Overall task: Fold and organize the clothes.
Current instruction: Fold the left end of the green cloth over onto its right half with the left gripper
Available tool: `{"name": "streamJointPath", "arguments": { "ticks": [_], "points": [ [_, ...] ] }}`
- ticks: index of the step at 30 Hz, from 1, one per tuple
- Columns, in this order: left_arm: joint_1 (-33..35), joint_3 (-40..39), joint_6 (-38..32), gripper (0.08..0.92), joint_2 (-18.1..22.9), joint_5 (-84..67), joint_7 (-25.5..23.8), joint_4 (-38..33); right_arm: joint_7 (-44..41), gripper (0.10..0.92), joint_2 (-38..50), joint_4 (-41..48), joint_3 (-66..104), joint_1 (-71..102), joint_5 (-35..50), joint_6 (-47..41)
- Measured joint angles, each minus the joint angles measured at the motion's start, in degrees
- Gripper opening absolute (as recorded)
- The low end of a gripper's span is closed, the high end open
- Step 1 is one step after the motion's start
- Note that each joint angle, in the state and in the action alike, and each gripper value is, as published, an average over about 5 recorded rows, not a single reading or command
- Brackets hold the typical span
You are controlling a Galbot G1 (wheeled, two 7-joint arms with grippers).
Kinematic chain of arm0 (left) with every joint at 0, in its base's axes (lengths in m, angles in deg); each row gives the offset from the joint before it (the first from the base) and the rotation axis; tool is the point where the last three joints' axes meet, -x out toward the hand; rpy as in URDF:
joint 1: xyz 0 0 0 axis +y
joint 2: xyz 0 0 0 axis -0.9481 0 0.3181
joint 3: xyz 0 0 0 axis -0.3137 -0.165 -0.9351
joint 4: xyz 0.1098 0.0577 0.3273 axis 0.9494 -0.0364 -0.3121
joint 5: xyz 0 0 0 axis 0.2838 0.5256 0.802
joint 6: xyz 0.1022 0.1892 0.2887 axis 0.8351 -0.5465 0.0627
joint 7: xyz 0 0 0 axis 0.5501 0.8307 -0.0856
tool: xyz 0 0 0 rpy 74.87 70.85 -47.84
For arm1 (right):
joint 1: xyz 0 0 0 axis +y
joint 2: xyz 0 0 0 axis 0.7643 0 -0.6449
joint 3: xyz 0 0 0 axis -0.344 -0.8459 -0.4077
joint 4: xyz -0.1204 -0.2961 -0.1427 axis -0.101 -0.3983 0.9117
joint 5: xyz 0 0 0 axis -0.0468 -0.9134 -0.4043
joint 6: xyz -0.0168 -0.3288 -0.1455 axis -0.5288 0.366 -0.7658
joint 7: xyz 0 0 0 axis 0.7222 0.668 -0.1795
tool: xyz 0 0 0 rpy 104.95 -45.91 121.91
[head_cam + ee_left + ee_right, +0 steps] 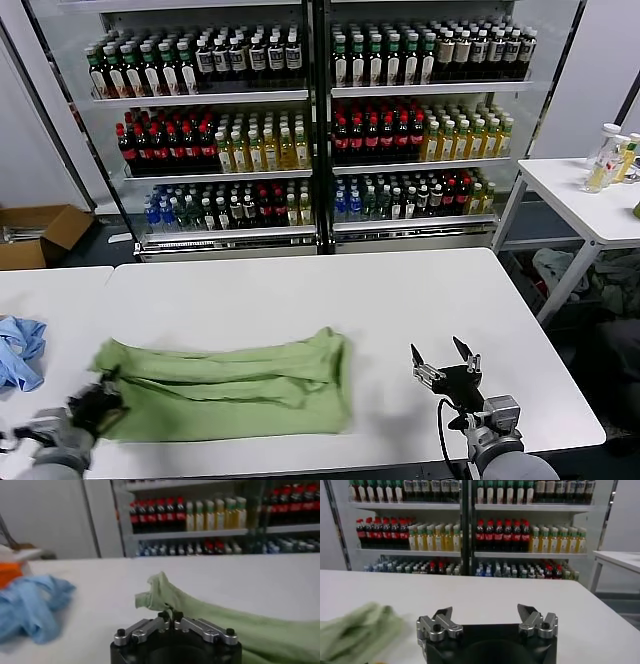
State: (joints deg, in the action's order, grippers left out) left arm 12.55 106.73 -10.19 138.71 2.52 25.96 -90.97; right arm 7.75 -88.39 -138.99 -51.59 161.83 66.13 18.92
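On the near-left desk (300, 290), the left pincer (100, 400) pinches the folded polo shirt (230, 385) at its left end; a slipping hem could undo the fold. The right pincer (445, 362), jaws spread, hovers right.

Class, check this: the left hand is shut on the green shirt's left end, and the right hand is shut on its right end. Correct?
Not quite. The head view shows the right hand open over the bare table, apart from the green shirt. The left hand is indeed shut on its left end.
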Motion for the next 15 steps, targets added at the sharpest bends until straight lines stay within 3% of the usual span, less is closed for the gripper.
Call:
{"name": "streamJointPath", "arguments": {
  "ticks": [7, 15],
  "points": [
    [0.08, 5.82, 1.71, 0.099, -2.33, -8.89, -1.22, -3.22, -0.07, 0.823, -0.01, 0.26, -0.95, -0.85, -0.38, 0.11],
    [-0.98, 3.64, 3.49, 0.099, 0.41, -24.19, -1.91, -10.49, -0.2, 0.823, -0.22, 0.61, -1.6, -1.73, -0.51, 0.33]
  ]
}}
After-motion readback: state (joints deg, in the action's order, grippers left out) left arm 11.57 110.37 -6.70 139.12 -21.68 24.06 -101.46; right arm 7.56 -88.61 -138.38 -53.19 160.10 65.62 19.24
